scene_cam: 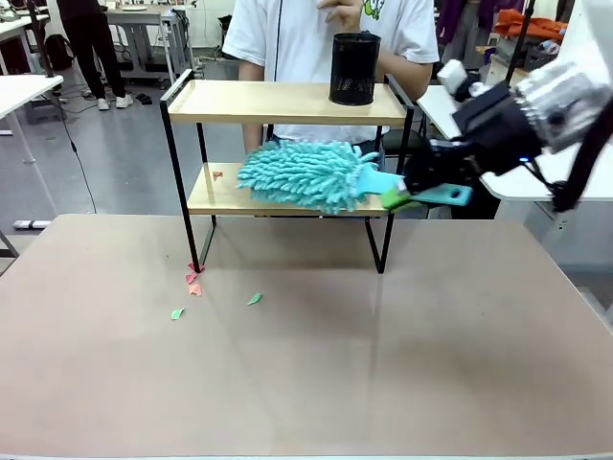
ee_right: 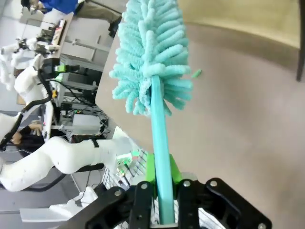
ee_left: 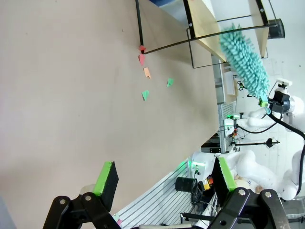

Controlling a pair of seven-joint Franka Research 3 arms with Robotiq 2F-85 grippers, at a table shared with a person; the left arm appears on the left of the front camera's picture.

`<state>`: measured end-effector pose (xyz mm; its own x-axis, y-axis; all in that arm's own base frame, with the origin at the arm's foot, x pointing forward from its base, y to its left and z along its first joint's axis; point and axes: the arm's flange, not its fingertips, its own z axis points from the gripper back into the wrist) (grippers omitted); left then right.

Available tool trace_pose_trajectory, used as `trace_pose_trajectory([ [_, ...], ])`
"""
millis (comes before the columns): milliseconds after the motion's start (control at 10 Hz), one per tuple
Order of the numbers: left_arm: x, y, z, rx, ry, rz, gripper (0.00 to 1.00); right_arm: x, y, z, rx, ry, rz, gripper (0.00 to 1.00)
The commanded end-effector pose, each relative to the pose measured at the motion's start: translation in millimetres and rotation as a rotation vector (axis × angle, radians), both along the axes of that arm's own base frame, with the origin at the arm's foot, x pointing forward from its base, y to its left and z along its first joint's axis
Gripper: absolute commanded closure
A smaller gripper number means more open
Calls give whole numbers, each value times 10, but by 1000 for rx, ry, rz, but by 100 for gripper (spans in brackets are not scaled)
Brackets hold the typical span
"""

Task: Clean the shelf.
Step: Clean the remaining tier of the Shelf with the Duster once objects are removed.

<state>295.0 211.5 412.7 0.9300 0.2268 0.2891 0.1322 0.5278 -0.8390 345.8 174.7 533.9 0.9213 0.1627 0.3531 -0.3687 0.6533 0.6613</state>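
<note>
The shelf (scene_cam: 287, 102) stands at the table's far middle, two light wooden boards on a black frame. A fluffy teal duster (scene_cam: 302, 174) lies across its lower board, near a small red scrap (scene_cam: 217, 175) on that board. My right gripper (scene_cam: 414, 195) is shut on the duster's teal handle just right of the shelf. In the right wrist view the handle (ee_right: 159, 138) runs up from the right gripper (ee_right: 162, 179) to the duster head (ee_right: 152, 52). My left gripper (ee_left: 166, 176) hangs open over bare table, far from the shelf (ee_left: 205, 28) and the duster (ee_left: 245, 62).
A black mesh cup (scene_cam: 354, 69) stands on the top board. Red scraps (scene_cam: 194, 280) and green scraps (scene_cam: 254, 299) lie on the brown table (scene_cam: 383, 364) by the shelf's left foot. A person (scene_cam: 287, 38) stands close behind the shelf.
</note>
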Motion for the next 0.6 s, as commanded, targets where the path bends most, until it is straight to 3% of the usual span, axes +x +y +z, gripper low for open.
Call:
trace_pose_trajectory([
  [0,13,-3,8,-17,-37,-4,0,282,293,-3,-6,-22,-53,96],
  [100,13,-3,8,-17,-37,-4,0,274,366,18,13,-84,-91,96],
  [200,13,-3,8,-17,-37,-4,0,110,176,-9,-10,-18,-11,96],
  [400,13,-3,8,-17,-37,-4,0,110,176,-9,-10,-18,-11,96],
  [500,13,-3,8,-17,-37,-4,0,206,262,-41,-14,-40,-19,89],
])
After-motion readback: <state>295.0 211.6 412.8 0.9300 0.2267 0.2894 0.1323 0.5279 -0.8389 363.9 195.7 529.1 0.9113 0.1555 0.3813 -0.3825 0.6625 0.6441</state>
